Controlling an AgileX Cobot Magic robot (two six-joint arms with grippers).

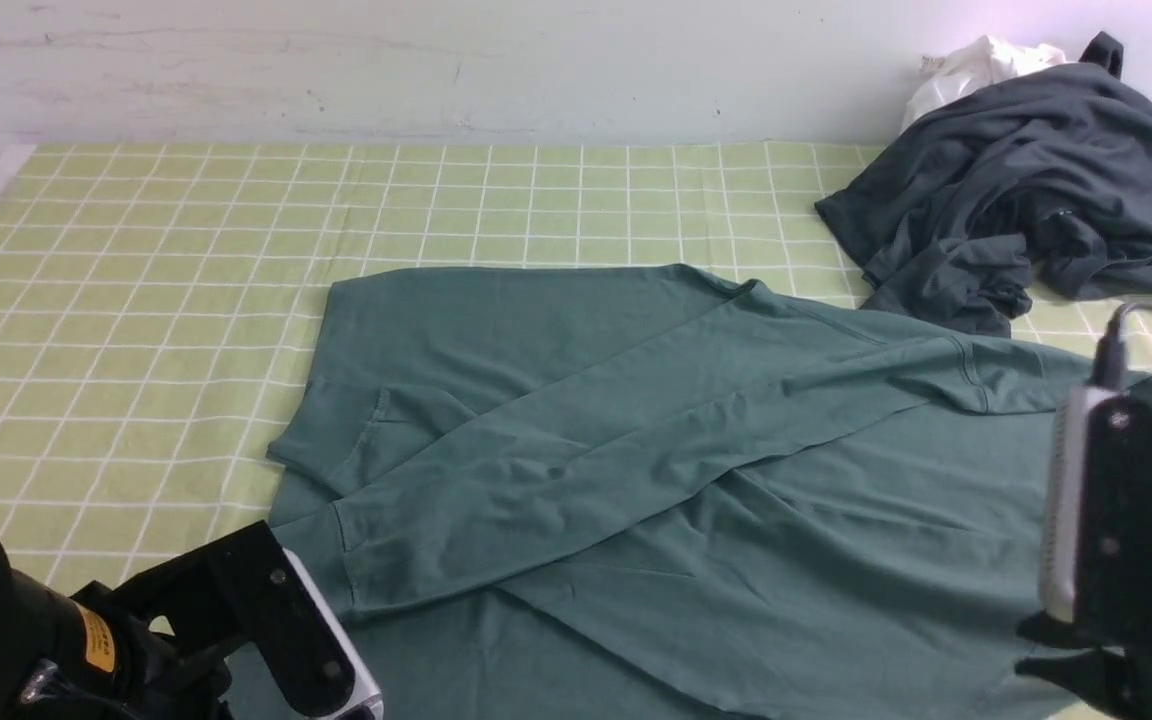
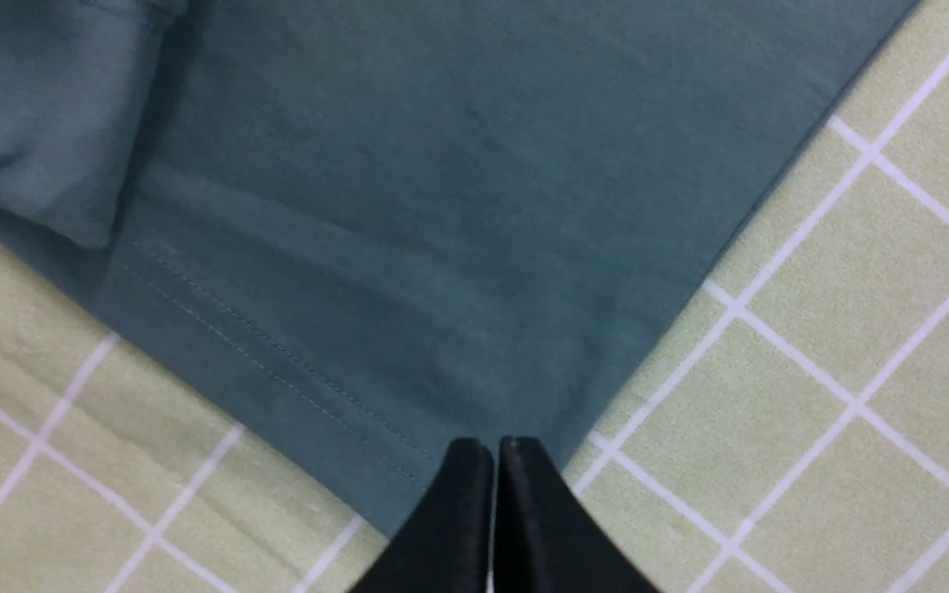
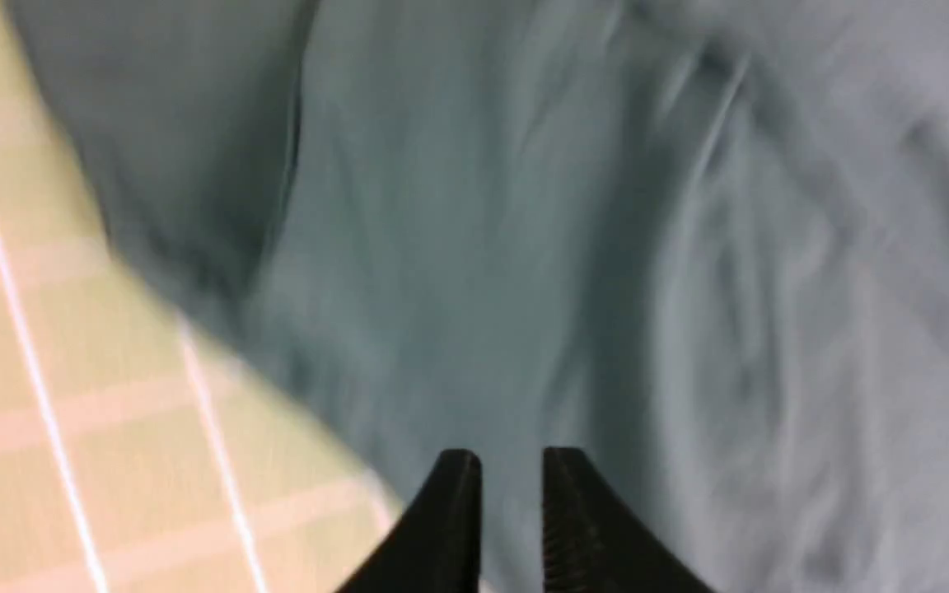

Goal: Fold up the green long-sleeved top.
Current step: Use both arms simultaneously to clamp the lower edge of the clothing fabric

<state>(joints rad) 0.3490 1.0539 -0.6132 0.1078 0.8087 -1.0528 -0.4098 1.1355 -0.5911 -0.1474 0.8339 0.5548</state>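
Note:
The green long-sleeved top (image 1: 636,450) lies spread on the checked cloth, with one long sleeve folded diagonally across the body and its cuff (image 1: 356,560) at the near left. My left gripper (image 2: 495,446) is shut, its tips over the stitched hem corner of the top (image 2: 409,206), and the fabric there lies flat. My right gripper (image 3: 511,457) has its jaws a little apart and empty, over rumpled fabric of the top (image 3: 565,247) near its edge; that view is blurred. The left arm (image 1: 276,630) shows at the near left and the right arm (image 1: 1106,540) at the near right.
A dark charcoal-grey garment (image 1: 1026,190) lies crumpled at the back right, with a small white cloth (image 1: 976,65) behind it against the wall. The yellow-green checked cloth (image 1: 136,250) is bare to the left of and behind the top.

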